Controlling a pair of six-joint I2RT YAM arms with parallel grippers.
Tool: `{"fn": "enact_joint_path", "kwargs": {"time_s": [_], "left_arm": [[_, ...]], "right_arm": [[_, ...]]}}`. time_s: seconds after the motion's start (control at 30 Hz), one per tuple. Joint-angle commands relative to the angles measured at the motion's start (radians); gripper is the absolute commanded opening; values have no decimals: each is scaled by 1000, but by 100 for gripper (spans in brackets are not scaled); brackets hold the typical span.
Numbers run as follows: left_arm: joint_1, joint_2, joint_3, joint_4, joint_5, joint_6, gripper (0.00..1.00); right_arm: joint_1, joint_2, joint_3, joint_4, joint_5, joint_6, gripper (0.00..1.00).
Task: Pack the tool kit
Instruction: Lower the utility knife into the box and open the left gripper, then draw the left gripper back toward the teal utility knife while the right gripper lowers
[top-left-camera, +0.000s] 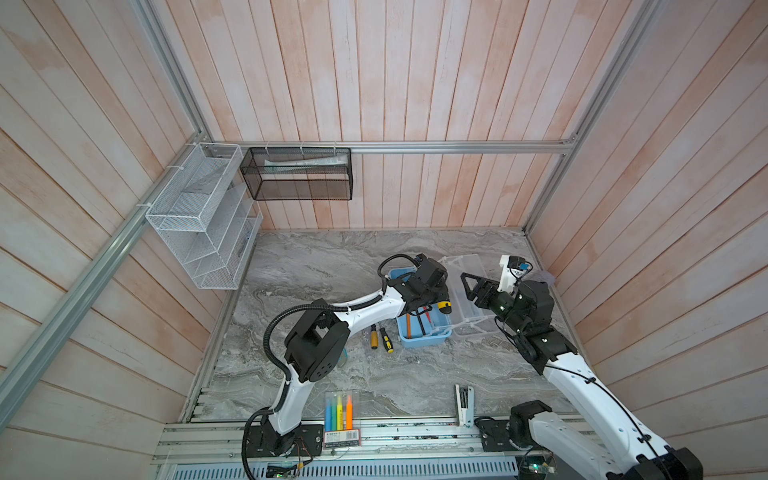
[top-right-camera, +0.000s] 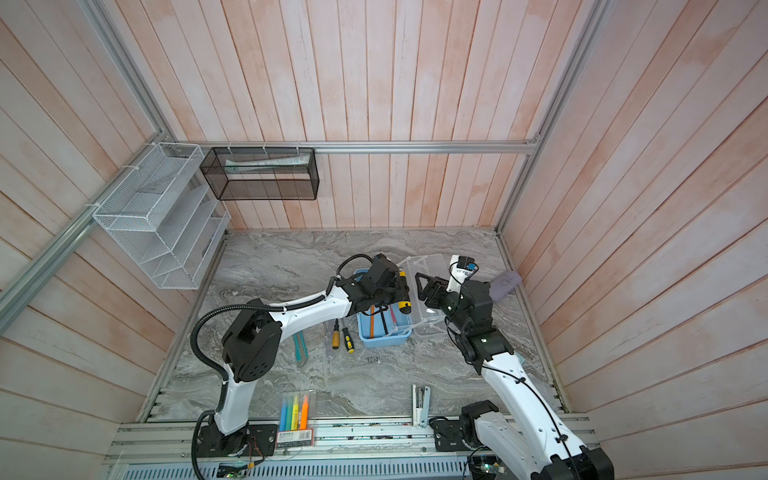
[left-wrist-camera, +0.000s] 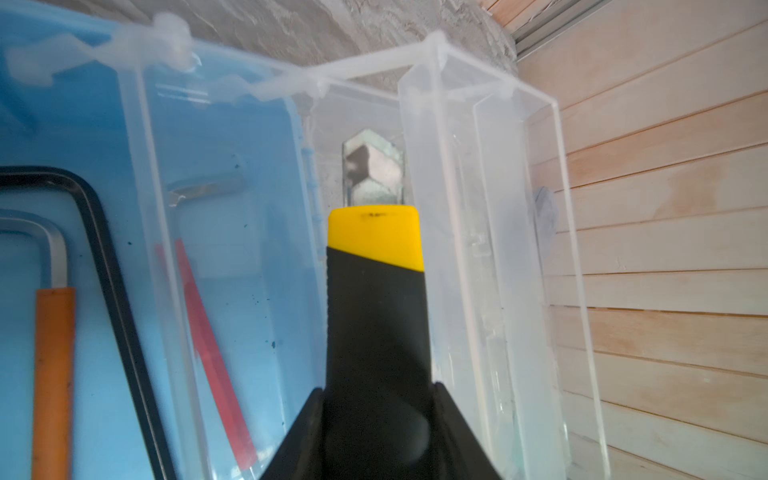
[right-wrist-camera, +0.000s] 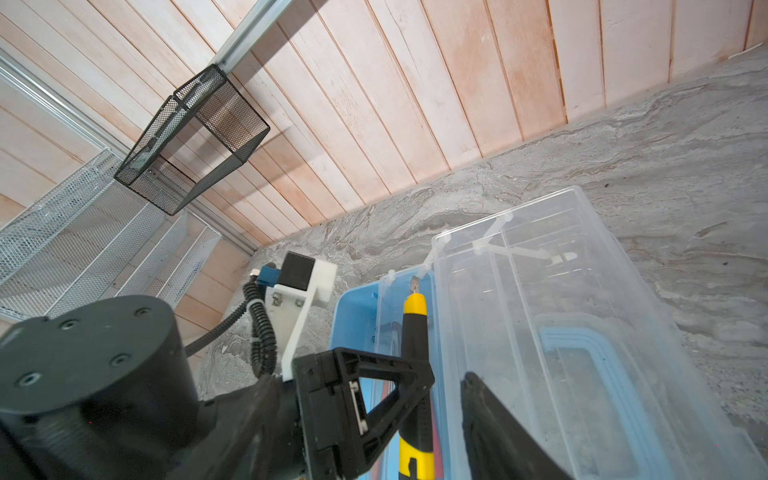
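Left claw (left-wrist-camera: 378, 388) grasps the yellow-black plastic utility knife (left-wrist-camera: 376, 299) for stowing in the light blue rectangular plastic box (left-wrist-camera: 83, 124) beneath. Right claw (right-wrist-camera: 451, 376), released, hovers well above the clear plastic tray (right-wrist-camera: 582, 270).

The utility knife (left-wrist-camera: 376, 291) sits in the left claw (left-wrist-camera: 380, 388) over the box (top-left-camera: 419, 343), which has hex keys (left-wrist-camera: 104, 249) in it. The lid (right-wrist-camera: 582, 291) lies on the worktop (top-left-camera: 332, 266) under the right claw (right-wrist-camera: 449, 374), touching the box; two screwdrivers (top-left-camera: 387, 341) lie beyond the box from that claw.

The left gripper (left-wrist-camera: 379, 419), stretched toward the table's (top-left-camera: 332, 266) middle, clamps the utility knife (left-wrist-camera: 376, 299). The right gripper (right-wrist-camera: 449, 378) hangs just beside it, jaws apart.
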Motion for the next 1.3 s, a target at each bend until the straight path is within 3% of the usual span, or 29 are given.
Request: {"fn": "enact_joint_path", "kwargs": {"time_s": [0.0, 0.1, 0.3, 0.47, 0.57, 0.87, 1.07, 1.27], "left_arm": [[-4, 25, 36, 10, 13, -9, 0], [1, 38, 43, 6, 21, -12, 0], [14, 42, 48, 15, 41, -9, 37], [22, 26, 46, 27, 41, 4, 46], [27, 10, 31, 50, 39, 19, 59], [54, -79, -41, 100, 27, 103, 65], [67, -295, -225, 77, -154, 210, 73], [88, -467, -437, 20, -307, 235, 73]], "right_arm": [[-6, 4, -7, 11, -28, 5, 70], [-6, 0, -11, 14, -24, 7, 70], [-6, 1, -16, 19, -26, 12, 71], [-6, 10, -7, 17, -39, 13, 72], [-6, 12, 1, 6, -51, 6, 72], [1, 49, 52, -50, -88, -24, 72], [94, 80, 93, -111, 11, -92, 72], [198, 111, 77, -84, 34, -118, 73]]}}
